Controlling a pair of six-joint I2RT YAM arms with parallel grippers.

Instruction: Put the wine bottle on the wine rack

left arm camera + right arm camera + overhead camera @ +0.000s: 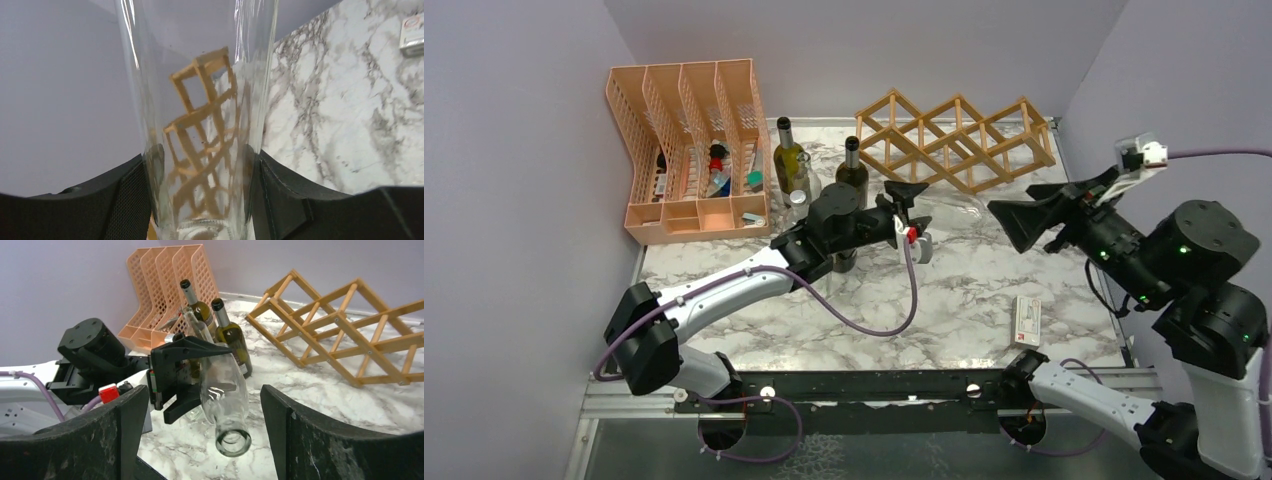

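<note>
My left gripper (908, 203) is shut on a clear empty wine bottle (952, 207) by its wide body and holds it level above the table, pointing right. In the left wrist view the fingers (280, 195) press both sides of the glass (200, 75). My right gripper (1016, 222) is open and faces the bottle's free end (232, 442). That end sits short of its fingers (295, 435). The light wooden lattice wine rack (959, 140) stands at the back of the table, behind the bottle. It also shows in the right wrist view (350, 335) and through the glass (200, 115).
Two dark green wine bottles (788, 155) (852, 170) and another clear bottle (802, 188) stand at the back left. A peach mesh file organizer (689, 140) stands left of them. A small white box (1027, 322) lies at the front right. Purple walls enclose the table.
</note>
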